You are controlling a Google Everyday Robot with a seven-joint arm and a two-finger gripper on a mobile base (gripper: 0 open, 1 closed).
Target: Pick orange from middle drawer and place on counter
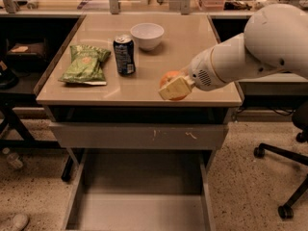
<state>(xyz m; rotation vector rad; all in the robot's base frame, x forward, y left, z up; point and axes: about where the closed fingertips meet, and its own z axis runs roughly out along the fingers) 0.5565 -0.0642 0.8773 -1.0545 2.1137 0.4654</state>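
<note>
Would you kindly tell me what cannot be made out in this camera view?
All in the camera view:
- The orange is mostly hidden behind the gripper, which is shut on it over the front edge of the counter; whether it rests there is unclear.
- The near end of the drawer is cut off by the bottom edge.
- The label of the can is too blurred to read.

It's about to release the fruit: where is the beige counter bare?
Bare: right half of the glossy beige counter, behind the gripper holding the small round orange near the front edge. Crowded: left, green bag, dark soda can, white bowl.
</note>
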